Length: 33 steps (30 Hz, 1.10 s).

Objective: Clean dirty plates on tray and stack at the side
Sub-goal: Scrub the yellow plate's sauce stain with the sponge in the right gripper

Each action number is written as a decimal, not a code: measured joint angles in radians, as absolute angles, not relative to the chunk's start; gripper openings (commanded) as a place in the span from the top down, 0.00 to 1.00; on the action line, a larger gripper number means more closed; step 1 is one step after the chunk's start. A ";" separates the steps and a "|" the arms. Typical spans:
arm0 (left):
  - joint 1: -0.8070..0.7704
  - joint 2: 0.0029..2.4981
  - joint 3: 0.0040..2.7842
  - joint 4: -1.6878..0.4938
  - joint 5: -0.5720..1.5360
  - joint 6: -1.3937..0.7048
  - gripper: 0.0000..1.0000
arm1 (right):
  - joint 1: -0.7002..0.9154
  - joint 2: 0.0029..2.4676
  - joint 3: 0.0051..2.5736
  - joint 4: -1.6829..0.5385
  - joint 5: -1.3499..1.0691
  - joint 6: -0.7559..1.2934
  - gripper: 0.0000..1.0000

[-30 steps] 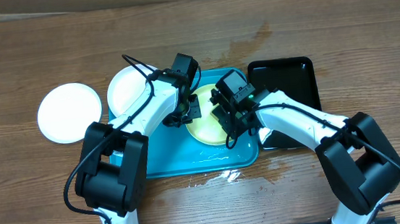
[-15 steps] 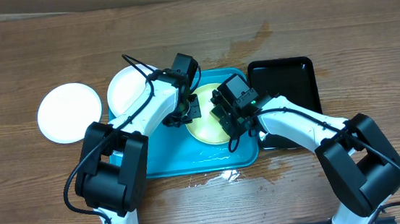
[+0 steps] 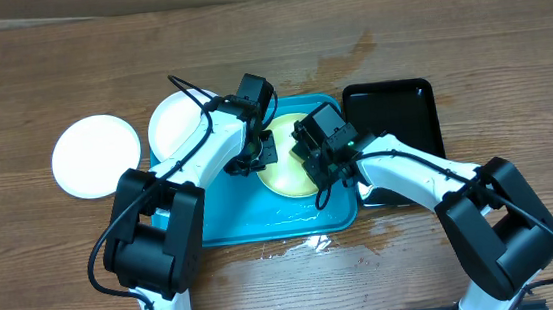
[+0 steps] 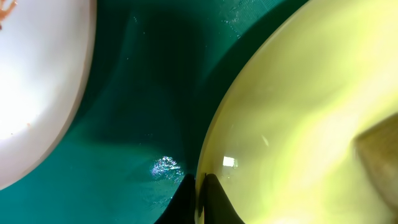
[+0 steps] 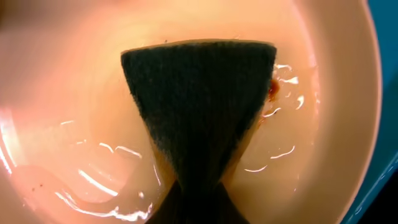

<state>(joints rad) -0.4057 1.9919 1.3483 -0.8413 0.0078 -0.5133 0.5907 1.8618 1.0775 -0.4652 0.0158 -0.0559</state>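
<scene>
Nearest the robot's base, a wet patch glistens on the wooden table, just beside the front rim of the turquoise tray. Inside the tray, toward its right side, lies the pale yellow-green plate, with an arm at either side. The left gripper is clenched on that plate's left rim; in the left wrist view its dark fingertips pinch the edge from both sides. The right gripper grasps a dark sponge, squeezed to a narrow waist where it is held. The sponge's broad end lies against the wet plate floor, and a small reddish smear touches its right corner. Farther back, a near white plate sits with its edge over the tray's far-left corner, partly under the left arm, and shows faint orange specks. Well apart to the left, a second white plate rests on the bare wood. A glossy black tray lies just beside the turquoise tray's right rim.
</scene>
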 measured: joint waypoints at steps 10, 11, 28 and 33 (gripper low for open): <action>-0.406 1.992 1.348 -0.842 0.008 -0.513 0.96 | 0.591 1.862 1.065 -0.410 0.073 -0.055 0.96; -0.406 1.992 1.348 -0.842 0.008 -0.513 0.96 | 0.591 1.862 1.064 -0.407 0.077 -0.054 0.96; -0.406 1.992 1.348 -0.843 0.008 -0.493 0.96 | 0.591 1.863 1.054 -0.354 0.111 -0.055 0.96; -0.406 1.992 1.348 -0.849 0.011 -0.490 0.96 | 0.591 1.870 1.053 -0.322 0.123 -0.056 0.96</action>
